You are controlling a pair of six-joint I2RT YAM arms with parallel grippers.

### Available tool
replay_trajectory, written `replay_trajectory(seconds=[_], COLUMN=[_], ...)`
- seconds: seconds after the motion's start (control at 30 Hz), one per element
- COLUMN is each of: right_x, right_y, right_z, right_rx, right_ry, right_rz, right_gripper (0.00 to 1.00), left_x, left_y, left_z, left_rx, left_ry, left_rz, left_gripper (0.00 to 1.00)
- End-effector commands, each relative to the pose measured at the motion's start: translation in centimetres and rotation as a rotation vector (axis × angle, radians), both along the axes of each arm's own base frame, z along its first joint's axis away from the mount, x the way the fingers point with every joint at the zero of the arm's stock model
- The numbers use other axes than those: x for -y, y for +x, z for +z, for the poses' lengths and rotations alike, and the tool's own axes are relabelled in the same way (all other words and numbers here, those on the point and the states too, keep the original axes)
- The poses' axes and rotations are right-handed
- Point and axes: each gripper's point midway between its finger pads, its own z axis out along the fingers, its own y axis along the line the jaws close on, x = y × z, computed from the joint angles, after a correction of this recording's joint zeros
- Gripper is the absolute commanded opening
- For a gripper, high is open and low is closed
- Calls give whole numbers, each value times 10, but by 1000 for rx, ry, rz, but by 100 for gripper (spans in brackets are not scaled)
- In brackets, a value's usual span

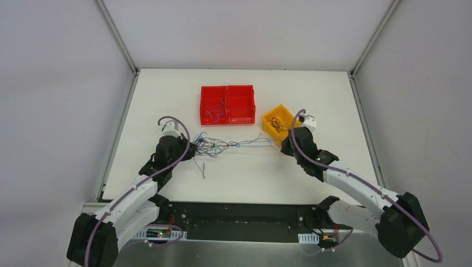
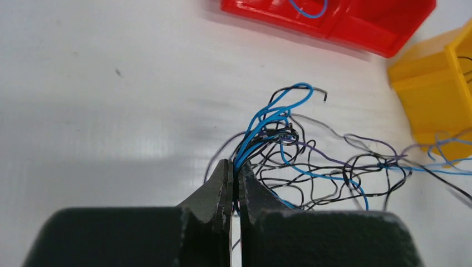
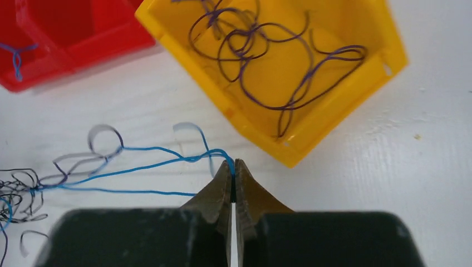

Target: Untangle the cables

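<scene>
A tangle of thin blue, purple and black cables hangs over the white table between the two arms. My left gripper is shut on a bunch of blue and black cables at the tangle's left end. Blue cables stretch from the tangle to the right, and my right gripper is shut on them just in front of the yellow bin. In the top view the left gripper and the right gripper hold opposite ends of the strand.
A red two-compartment bin stands at the back with a blue wire in its left half. The yellow bin beside it holds purple wires. A loose grey wire end hangs down from the bunch in my left gripper.
</scene>
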Motion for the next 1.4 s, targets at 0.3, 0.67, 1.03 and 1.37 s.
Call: replay_trajectory(seconds=[0.3, 0.67, 1.03, 1.37], right_x=[124, -70, -101, -134], right_y=[-14, -95, -82, -8], right_z=[62, 105, 56, 23], right_rx=[94, -37, -133, -232], right_ry=[-4, 365, 14, -160], right_rz=[-447, 738, 730, 540], right_gripper=[0, 0, 82, 84], left_x=[-84, -39, -34, -29], left_y=[0, 11, 12, 11], left_z=[-4, 2, 7, 8], left_rx=[-45, -21, 5, 8], left_ry=[157, 104, 91, 80], left_rz=[474, 214, 179, 152], left_gripper=[0, 0, 0, 0])
